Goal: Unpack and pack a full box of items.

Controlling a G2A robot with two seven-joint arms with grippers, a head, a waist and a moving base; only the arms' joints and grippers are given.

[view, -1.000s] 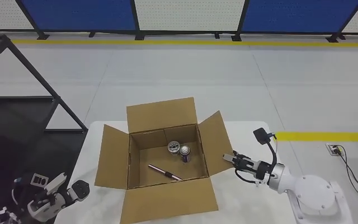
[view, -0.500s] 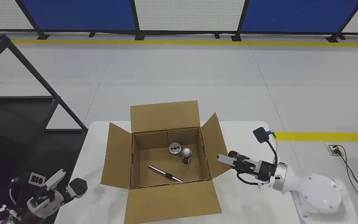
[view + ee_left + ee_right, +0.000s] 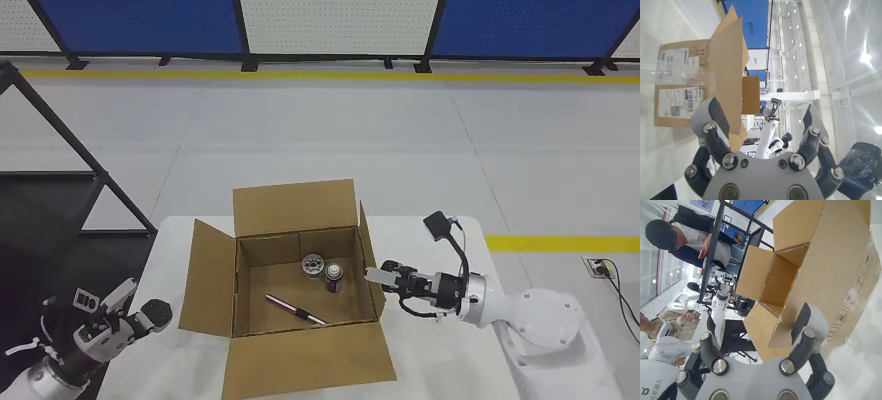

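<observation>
**Right arm is working on the box's flap, left one hanging back**

So the cardboard box (image 3: 295, 210) sits open in the middle of the white table (image 3: 430, 355), and it's already packed. There's a silver-topped can (image 3: 312, 264) and a purple bottle (image 3: 333, 276) side by side near the back wall. A thin stick (image 3: 295, 308) lies flat on the floor of the box, running diagonally from mid-box toward the near right corner.

The bit that matters: the right gripper (image 3: 378, 274) is right up against the right flap (image 3: 367, 250), which stands close to upright. In the right wrist view its fingers (image 3: 800, 321) are spread wide and the flap's free edge sits in the gap between them, one finger on the outer face. The flap's long edge runs front to back along the box side, so the jaws straddle it crosswise. Nothing is clamped as far as I can tell.

The left gripper (image 3: 160, 315) is also wide open and empty, off by the table's left edge, well apart from the left flap (image 3: 205, 280).

My guess is the right arm is folding that flap up to close the box. It's clearly the nearer arm to the can and bottle.
</observation>
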